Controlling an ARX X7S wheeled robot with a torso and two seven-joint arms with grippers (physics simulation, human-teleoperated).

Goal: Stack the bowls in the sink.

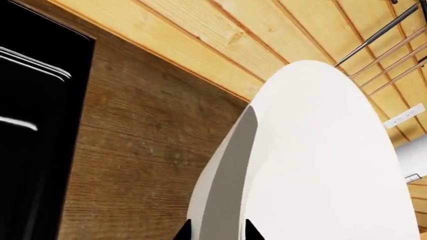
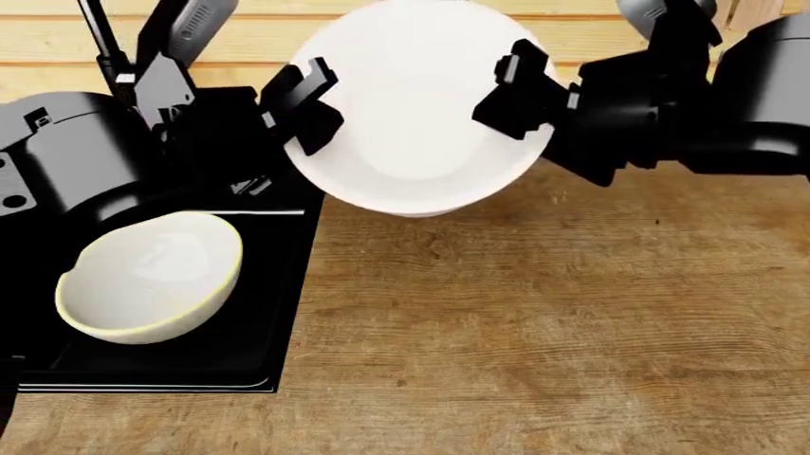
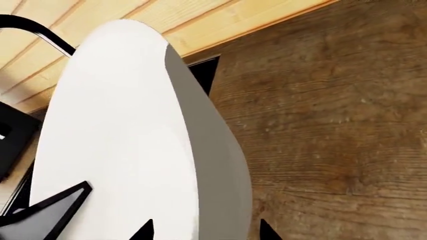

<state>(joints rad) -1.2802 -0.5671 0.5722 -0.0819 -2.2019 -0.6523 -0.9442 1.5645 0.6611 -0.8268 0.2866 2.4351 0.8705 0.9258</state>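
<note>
In the left wrist view, the plain bowl (image 1: 320, 165) filled the right half of the frame, its rim running edge-on between my left jaws, whose two black tips showed at the bottom. They were closed on that rim. Behind lay the wooden worktop (image 1: 147, 150), with the black sink (image 1: 40, 125) at the far left.

In the head view, the plain bowl hung at upper centre, tilted with its hollow facing the camera, above the worktop and just right of the sink. My left gripper (image 2: 303, 100) pinched its left edge and my right gripper (image 2: 513, 90) its right edge. The yellow-rimmed bowl (image 2: 150, 277) sat tipped in the sink at lower left.

In the right wrist view, the plain bowl stood edge-on across the left and centre, my right jaws gripping its rim at the bottom.

I judged the bowl stiff, glossy and slippery, likely breakable; opposite rim grips suited it best.
</note>
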